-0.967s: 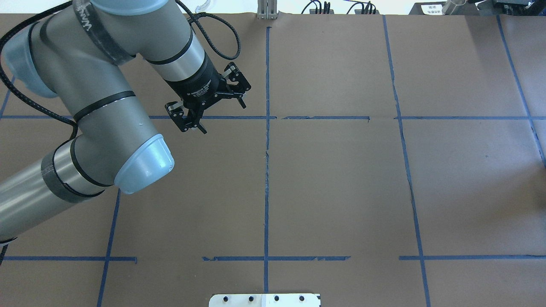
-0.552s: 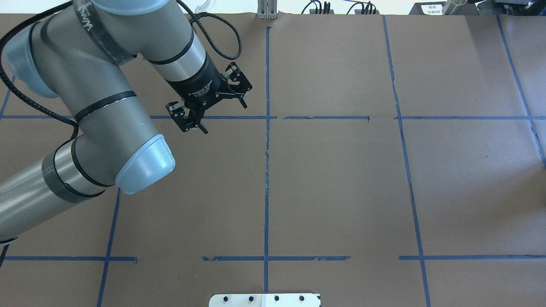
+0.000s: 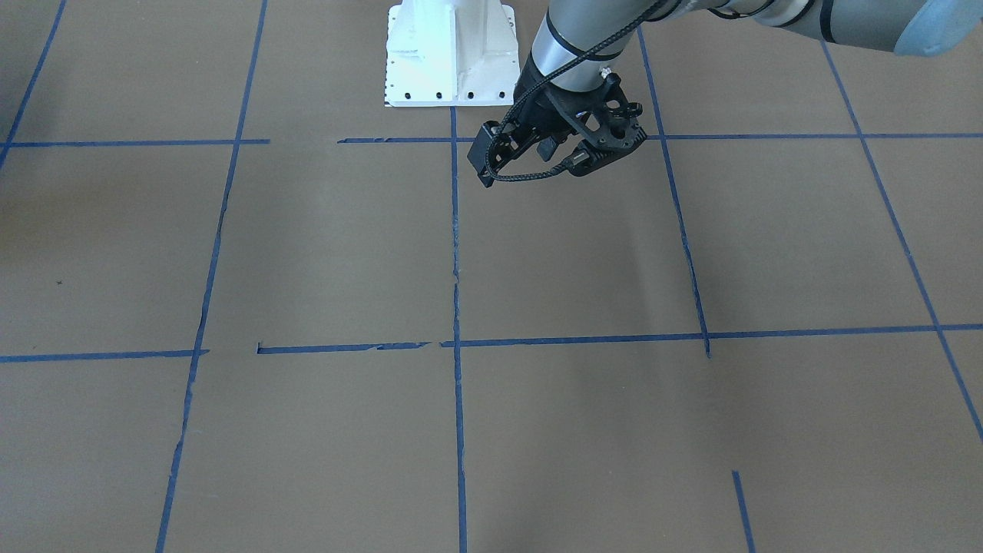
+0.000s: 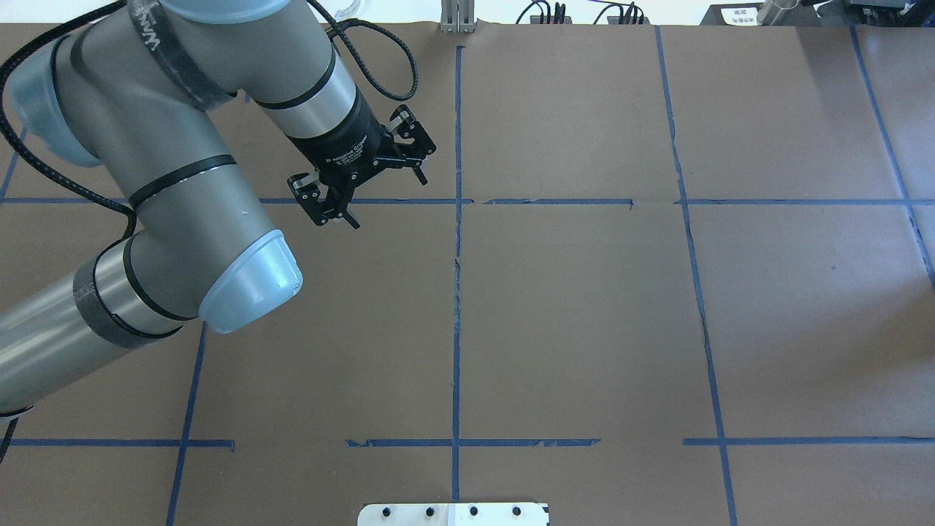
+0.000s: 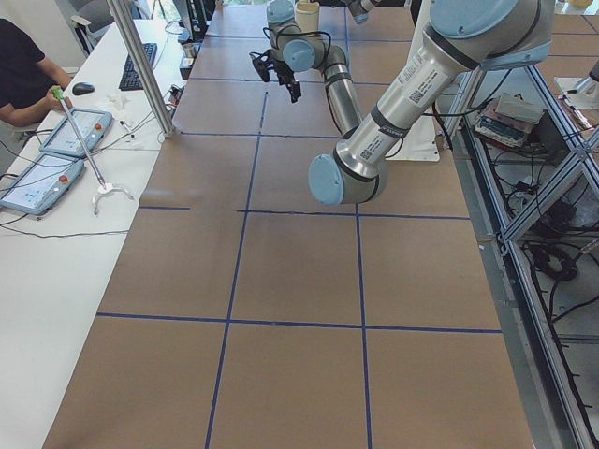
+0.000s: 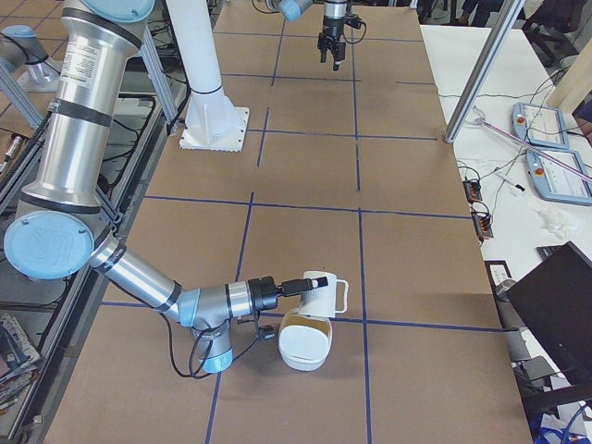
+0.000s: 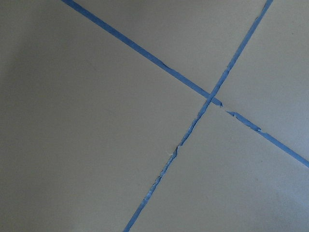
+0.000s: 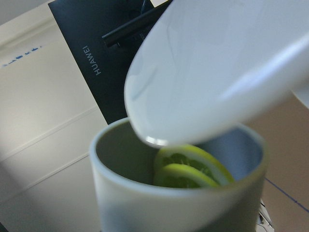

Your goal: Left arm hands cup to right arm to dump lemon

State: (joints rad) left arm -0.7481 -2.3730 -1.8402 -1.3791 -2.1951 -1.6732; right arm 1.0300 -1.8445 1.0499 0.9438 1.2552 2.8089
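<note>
My left gripper (image 4: 386,199) is open and empty above the brown table, left of the centre tape line; it also shows in the front view (image 3: 537,146). The white cup (image 6: 317,290) is at the tip of my right arm's gripper (image 6: 285,288), just above a white bowl (image 6: 304,344). That gripper is shut on it. In the right wrist view the cup (image 8: 159,208) fills the lower frame with yellow-green lemon slices (image 8: 193,169) inside, and the bowl's rim (image 8: 212,77) is close over its mouth.
The white robot base (image 3: 451,54) stands at the table's near middle edge. A dark HUAWEI monitor (image 6: 555,305) is by the cup's end of the table. A metal post (image 6: 486,74) and an operators' table with tablets (image 5: 65,131) flank the far side.
My left gripper has drifted slightly to the right in the overhead view and stays open. Nothing else has moved there.
</note>
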